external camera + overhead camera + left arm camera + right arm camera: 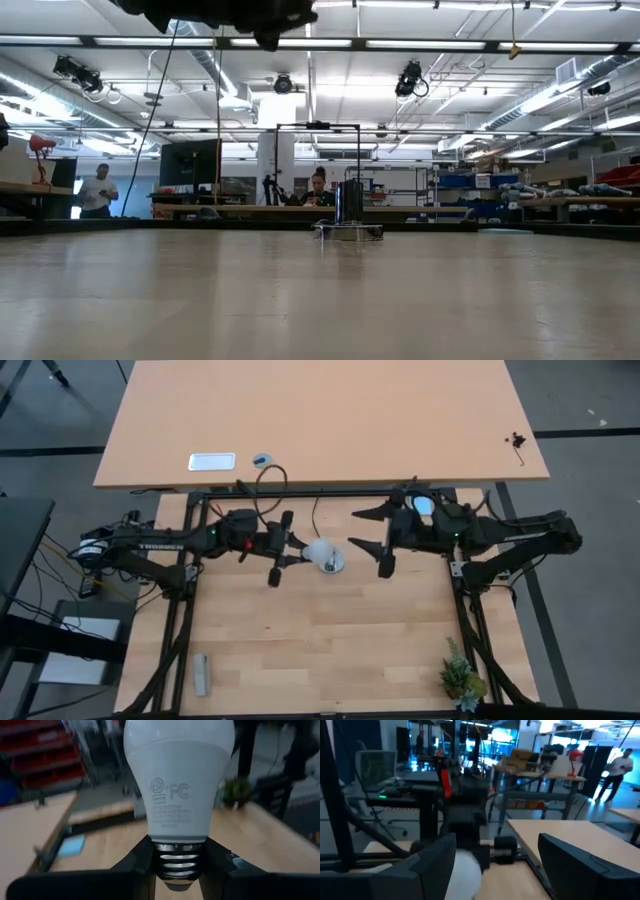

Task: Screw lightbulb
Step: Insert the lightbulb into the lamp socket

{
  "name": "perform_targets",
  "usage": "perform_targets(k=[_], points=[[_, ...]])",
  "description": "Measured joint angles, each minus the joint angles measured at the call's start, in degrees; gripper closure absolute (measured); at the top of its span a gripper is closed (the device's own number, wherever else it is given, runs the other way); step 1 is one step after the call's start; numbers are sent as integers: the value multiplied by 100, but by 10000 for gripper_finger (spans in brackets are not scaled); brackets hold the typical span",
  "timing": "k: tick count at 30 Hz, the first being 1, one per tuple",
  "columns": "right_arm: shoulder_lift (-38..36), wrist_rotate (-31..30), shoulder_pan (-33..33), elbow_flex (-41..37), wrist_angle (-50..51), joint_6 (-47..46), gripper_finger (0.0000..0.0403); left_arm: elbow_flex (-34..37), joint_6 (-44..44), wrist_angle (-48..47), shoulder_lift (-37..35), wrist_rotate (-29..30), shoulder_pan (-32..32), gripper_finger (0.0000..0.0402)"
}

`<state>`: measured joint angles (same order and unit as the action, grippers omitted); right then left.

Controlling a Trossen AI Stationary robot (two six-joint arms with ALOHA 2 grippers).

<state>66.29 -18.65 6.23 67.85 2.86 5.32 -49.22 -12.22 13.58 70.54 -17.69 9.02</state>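
One frosted, rounded lightbulb (179,780) — clawed.

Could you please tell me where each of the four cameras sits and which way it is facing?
High view: above the table, looking straight down; both arms show, the left gripper holding the lightbulb by the screw neck, the right gripper open.
Low view: at table height, looking level across to the socket base; only a dark arm part overhead.
Left wrist view: looking past its fingers clamped on the lightbulb's screw neck.
Right wrist view: looking past its spread fingers at the lightbulb.
Shared: both wrist views and the high view show the lightbulb.
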Motion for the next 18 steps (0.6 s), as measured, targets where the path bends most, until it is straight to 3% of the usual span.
perform_targets(k=[4,9,18], points=[[92,1,-43,-89,79,2,117,1,240,399,0,-498,238,303],[234,13,-149,-736,-330,-118,116,1,402,545,0,-639,518,303],[434,34,-225,-2625,-3853,-503,115,-1,401,947,38,-710,677,303]])
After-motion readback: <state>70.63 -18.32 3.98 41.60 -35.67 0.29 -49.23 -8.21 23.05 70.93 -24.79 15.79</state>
